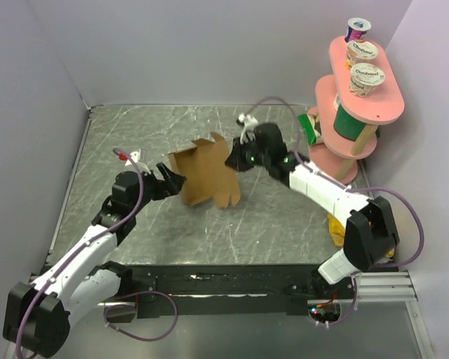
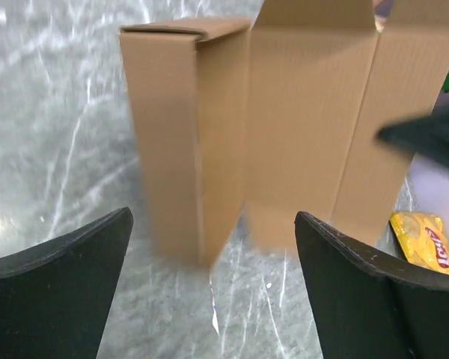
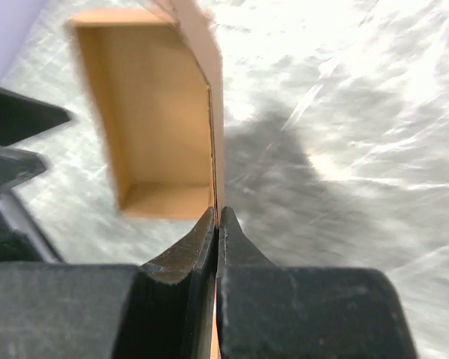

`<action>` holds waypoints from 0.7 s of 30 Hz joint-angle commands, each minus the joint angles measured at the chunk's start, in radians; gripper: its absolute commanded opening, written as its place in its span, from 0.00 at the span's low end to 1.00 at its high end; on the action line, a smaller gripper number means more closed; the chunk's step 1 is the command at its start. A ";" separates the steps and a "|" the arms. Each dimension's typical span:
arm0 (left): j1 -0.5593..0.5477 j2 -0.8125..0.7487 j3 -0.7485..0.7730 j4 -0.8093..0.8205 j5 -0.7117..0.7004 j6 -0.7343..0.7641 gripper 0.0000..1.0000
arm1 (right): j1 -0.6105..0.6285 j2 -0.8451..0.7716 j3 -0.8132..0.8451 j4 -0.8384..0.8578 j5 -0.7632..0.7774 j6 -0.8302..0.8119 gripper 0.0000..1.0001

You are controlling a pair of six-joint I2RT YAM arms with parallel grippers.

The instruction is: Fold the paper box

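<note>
The paper box (image 1: 207,173) is a brown cardboard piece held upright above the middle of the table, partly folded, with one side panel bent into a shallow tray shape (image 3: 153,112). My right gripper (image 1: 234,160) is shut on its right edge; in the right wrist view the thin cardboard wall (image 3: 213,149) runs straight between the closed fingertips (image 3: 218,217). My left gripper (image 1: 172,179) stands wide open just left of the box. In the left wrist view the box (image 2: 284,127) hangs ahead of the two spread fingers (image 2: 75,262), not touching them.
A pink three-tier stand (image 1: 355,97) with yogurt cups (image 1: 366,78) and a green roll rises at the back right. A yellow chip bag (image 1: 337,228) lies by the right arm's base, also visible as a bag (image 2: 423,239) in the left wrist view. Grey walls enclose the marbled table (image 1: 135,134).
</note>
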 commanded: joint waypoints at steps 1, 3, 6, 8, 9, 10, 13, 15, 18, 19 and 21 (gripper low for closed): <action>0.008 -0.077 0.028 -0.033 0.000 0.088 0.96 | -0.012 0.105 0.268 -0.479 0.053 -0.382 0.03; 0.008 -0.112 0.013 -0.023 0.001 0.090 0.96 | -0.010 0.160 0.382 -0.589 0.076 -0.462 0.03; 0.008 -0.140 -0.006 0.029 0.003 0.105 0.97 | -0.003 0.217 0.506 -0.709 0.079 -0.564 0.03; 0.008 -0.130 -0.011 0.056 0.014 0.131 0.98 | 0.008 0.236 0.566 -0.755 0.081 -0.609 0.03; 0.008 -0.103 -0.004 0.074 0.032 0.145 0.99 | 0.013 0.255 0.584 -0.789 0.090 -0.644 0.02; 0.008 -0.085 -0.004 0.130 0.055 0.171 0.99 | 0.016 0.268 0.618 -0.811 0.095 -0.657 0.02; 0.007 0.000 -0.017 0.284 0.153 0.218 0.95 | 0.022 0.309 0.661 -0.860 0.107 -0.681 0.00; 0.004 0.070 -0.017 0.336 0.176 0.242 0.91 | 0.034 0.334 0.677 -0.884 0.112 -0.694 0.00; -0.012 0.144 -0.003 0.415 0.181 0.297 0.88 | 0.054 0.351 0.692 -0.894 0.124 -0.703 0.00; -0.025 0.158 0.002 0.427 0.175 0.326 0.87 | 0.059 0.354 0.695 -0.894 0.122 -0.705 0.00; -0.039 0.193 0.008 0.470 0.149 0.351 0.87 | 0.068 0.360 0.700 -0.891 0.122 -0.709 0.00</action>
